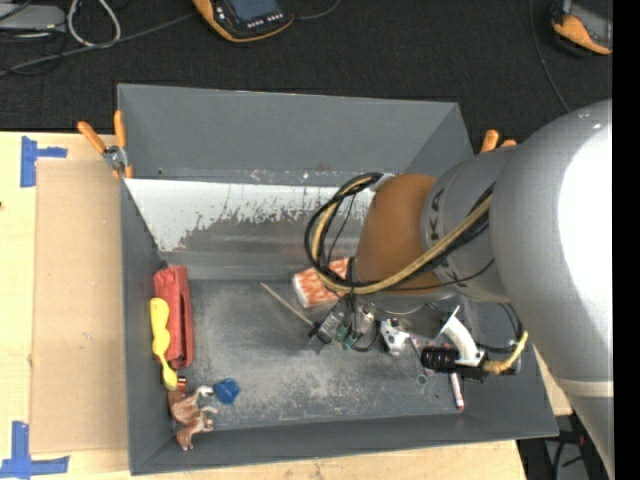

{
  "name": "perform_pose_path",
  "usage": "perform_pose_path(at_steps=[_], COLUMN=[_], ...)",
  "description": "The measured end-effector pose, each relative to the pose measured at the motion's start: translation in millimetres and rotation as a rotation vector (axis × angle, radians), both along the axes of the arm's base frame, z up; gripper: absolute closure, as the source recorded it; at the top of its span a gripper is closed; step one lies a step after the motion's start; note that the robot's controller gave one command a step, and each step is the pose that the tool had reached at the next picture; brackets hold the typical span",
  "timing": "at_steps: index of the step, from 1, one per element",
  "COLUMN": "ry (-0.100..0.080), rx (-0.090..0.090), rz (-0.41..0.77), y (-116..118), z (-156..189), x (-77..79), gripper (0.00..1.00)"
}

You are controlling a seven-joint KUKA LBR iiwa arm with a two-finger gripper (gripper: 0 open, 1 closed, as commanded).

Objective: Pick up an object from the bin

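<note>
Grey metal bin [250,138], entered from the right by the arm [560,248]. Gripper [335,330] low over mid-floor; whether parted or closed, impossible to say. Orange-and-white packet [318,288] just beside it toward the back wall, not visibly gripped. Red block [176,313] at left wall.

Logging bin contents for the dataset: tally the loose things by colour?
Red block: 1
Yellow piece: 1
Blue piece: 1
Brown figure: 1
Orange-and-white packet: 1
Total: 5 clear; small bits under the arm too hidden to count.
</note>
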State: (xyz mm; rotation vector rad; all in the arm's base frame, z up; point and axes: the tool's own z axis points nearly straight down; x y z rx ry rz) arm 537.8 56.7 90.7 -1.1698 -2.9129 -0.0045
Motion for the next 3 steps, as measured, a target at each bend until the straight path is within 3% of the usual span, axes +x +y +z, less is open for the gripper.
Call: perform_pose_path(at_steps=[1, 3], ry=[0.006, 0.006], rx=[-0.001, -0.002], rz=[0.001, 0.005], y=[0, -1], z=[56, 97], x=[-1.3, -1.2], gripper=[1.0, 1.0])
